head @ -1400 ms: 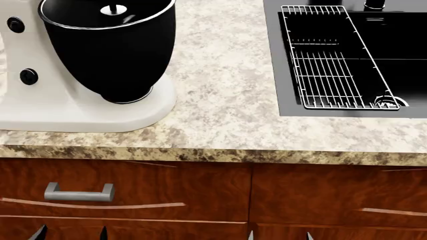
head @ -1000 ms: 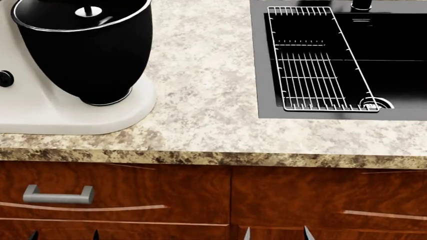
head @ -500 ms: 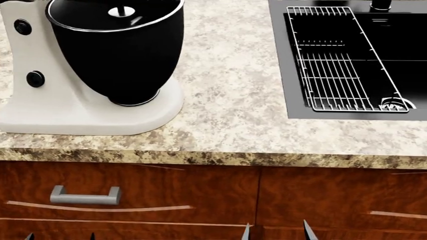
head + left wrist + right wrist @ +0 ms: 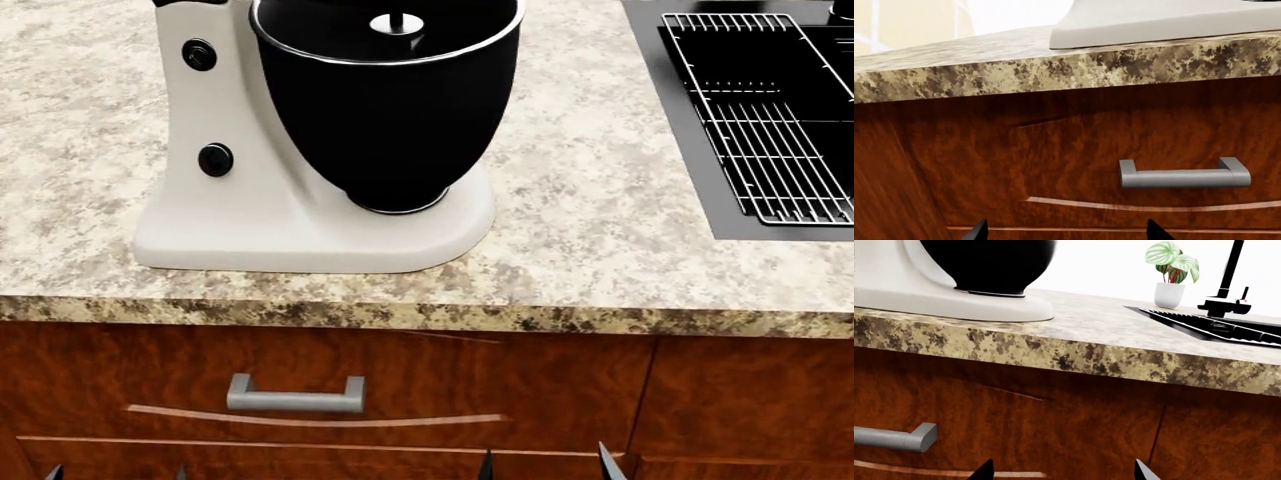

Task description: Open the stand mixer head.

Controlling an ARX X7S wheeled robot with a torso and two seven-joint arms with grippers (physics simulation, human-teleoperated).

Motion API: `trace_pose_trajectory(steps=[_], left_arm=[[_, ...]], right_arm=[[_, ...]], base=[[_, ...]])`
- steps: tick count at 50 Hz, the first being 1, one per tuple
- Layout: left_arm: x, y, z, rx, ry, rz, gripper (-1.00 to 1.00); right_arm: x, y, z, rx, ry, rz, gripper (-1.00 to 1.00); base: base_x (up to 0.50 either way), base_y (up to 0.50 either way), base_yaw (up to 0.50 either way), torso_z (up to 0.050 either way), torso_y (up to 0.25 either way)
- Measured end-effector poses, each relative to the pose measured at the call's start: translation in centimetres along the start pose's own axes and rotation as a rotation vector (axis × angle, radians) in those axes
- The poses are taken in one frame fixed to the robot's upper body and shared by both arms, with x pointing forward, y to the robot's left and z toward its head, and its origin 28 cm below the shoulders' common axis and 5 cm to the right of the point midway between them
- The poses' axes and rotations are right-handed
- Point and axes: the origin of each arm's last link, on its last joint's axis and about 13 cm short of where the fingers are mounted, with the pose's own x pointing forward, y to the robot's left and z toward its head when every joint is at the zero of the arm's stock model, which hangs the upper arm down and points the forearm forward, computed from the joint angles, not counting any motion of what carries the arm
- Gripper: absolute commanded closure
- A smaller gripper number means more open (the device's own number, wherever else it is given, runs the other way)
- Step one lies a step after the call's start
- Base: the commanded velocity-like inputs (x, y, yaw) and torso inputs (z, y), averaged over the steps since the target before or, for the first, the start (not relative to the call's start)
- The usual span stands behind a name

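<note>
The stand mixer's white column [image 4: 220, 130] with two black knobs, its white base [image 4: 307, 235] and the big black silver-rimmed bowl [image 4: 387, 110] stand on the speckled counter. The mixer head is out of view, cut off above the head view's top edge; only a silver round piece [image 4: 396, 22] shows in the bowl's mouth. My left gripper [image 4: 118, 474] [image 4: 1065, 232] and right gripper [image 4: 547, 468] [image 4: 1062, 471] are both open and empty. They sit low in front of the wooden drawer fronts, below the counter edge, far from the mixer. The right wrist view shows the bowl's underside [image 4: 987, 265].
A black sink with a wire rack [image 4: 767, 110] lies at the counter's right. A grey drawer handle [image 4: 294, 395] sits below the mixer and also shows in the left wrist view [image 4: 1184, 175]. A potted plant [image 4: 1173, 270] and a black faucet [image 4: 1227, 280] stand at the back.
The head view has swung left: the mixer now sits near the middle and the sink has slid to the right edge. Both grippers stay low and open.
</note>
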Motion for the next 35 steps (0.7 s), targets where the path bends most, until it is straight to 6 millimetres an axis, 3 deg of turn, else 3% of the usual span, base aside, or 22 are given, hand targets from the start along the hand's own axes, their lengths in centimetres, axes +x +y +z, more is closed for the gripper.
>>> trace_pose_trajectory(steps=[35], left_arm=[[-0.27, 0.01, 0.03, -0.004, 0.018, -0.032, -1.00]], right_arm=[[0.01, 0.01, -0.21, 0.026, 0.035, 0.023, -1.00]], base=[[0.00, 0.00, 0.00, 0.049, 0.000]])
